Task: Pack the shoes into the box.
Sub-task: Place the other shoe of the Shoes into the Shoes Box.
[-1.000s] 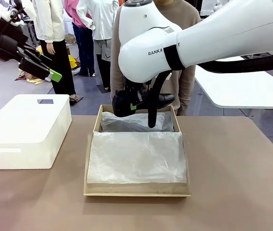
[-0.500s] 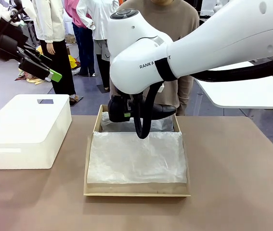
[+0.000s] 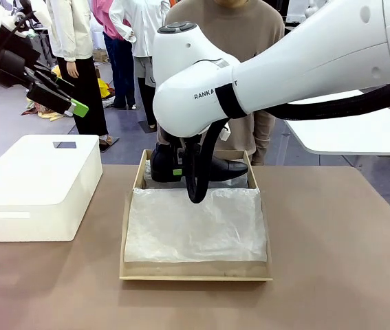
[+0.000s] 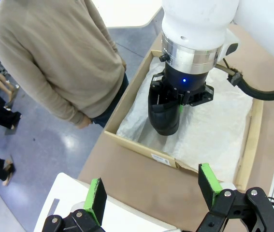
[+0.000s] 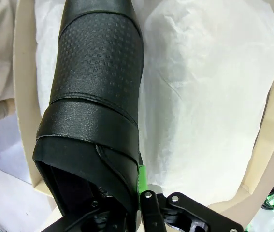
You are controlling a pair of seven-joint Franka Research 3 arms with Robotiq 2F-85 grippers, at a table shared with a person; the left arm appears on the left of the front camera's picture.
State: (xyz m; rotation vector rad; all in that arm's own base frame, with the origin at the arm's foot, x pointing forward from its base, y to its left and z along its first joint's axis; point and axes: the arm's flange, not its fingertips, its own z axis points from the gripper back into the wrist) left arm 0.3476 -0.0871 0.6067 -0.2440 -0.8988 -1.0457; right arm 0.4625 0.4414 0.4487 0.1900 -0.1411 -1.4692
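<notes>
Right fingers (image 5: 141, 181) are clamped tight on the heel-end rim of one black shoe (image 5: 98, 72), a firm pinch. That arm sweeps in from the right and across the middle, wrist turned down over the far end of the box (image 3: 195, 269). The shoe hangs low above the tissue paper (image 3: 195, 223) there, long axis left to right, toe pointing right; whether it touches, can't tell. Left fingers (image 3: 71, 103) are spread wide, holding nothing, up high at far left above the white bin (image 3: 36, 185).
</notes>
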